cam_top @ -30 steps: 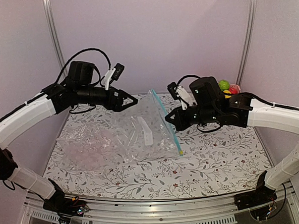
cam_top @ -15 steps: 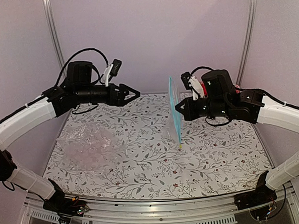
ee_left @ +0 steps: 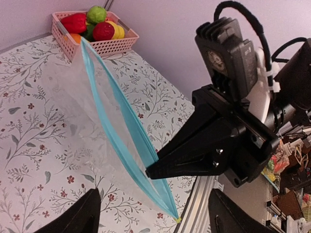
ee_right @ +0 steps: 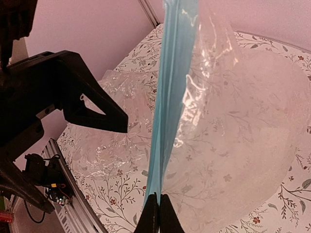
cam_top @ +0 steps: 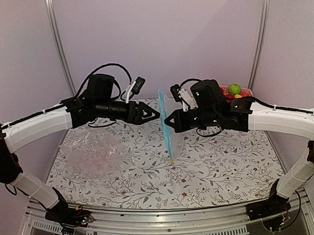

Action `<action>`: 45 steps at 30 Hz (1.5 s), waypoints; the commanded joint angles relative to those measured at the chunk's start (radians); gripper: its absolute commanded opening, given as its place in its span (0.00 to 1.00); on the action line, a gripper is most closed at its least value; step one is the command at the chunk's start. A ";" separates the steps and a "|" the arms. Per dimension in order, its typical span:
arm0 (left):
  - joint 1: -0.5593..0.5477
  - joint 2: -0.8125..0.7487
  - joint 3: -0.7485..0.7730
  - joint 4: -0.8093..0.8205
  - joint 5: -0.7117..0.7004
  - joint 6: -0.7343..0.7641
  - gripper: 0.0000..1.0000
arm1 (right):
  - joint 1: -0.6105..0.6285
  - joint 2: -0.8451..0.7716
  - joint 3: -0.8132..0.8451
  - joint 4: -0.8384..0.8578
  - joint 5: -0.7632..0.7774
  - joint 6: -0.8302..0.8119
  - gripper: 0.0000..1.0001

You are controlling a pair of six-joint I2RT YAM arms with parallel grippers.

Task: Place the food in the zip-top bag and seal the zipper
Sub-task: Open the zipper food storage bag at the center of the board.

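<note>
The right gripper held the zip-top bag in the air above the middle of the floral-patterned table. Its two black fingers were pressed together on the zipper, partway along that thin blue-teal strip, so the bag hung on edge with the strip running steeply downward. The left gripper faced it from just beside, fingers spread wide apart and holding nothing. The step in hand looked like opening the mouth. The left fingers would do best to catch only the nearer lip of the strip, a little away from the right grip, then pull gently, since both lips already stood apart. The bag was clear, thin and crinkly, catching glare, and would likely slip and fold easily. Another crumpled sheet of clear plastic lay on the table at the left. The food, rounded red, green and yellow fruit, sat in a pink lattice basket at the far right corner, well apart from the bag.
</note>
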 commanded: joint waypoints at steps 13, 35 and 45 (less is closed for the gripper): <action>-0.020 0.098 -0.011 0.037 0.042 -0.052 0.51 | 0.021 0.017 0.026 0.072 -0.086 -0.010 0.00; -0.018 0.110 -0.012 0.008 -0.037 -0.046 0.27 | 0.023 0.021 0.020 0.071 -0.109 -0.024 0.00; -0.017 0.118 -0.009 0.005 -0.025 -0.052 0.22 | 0.025 0.025 0.023 0.072 -0.109 -0.027 0.00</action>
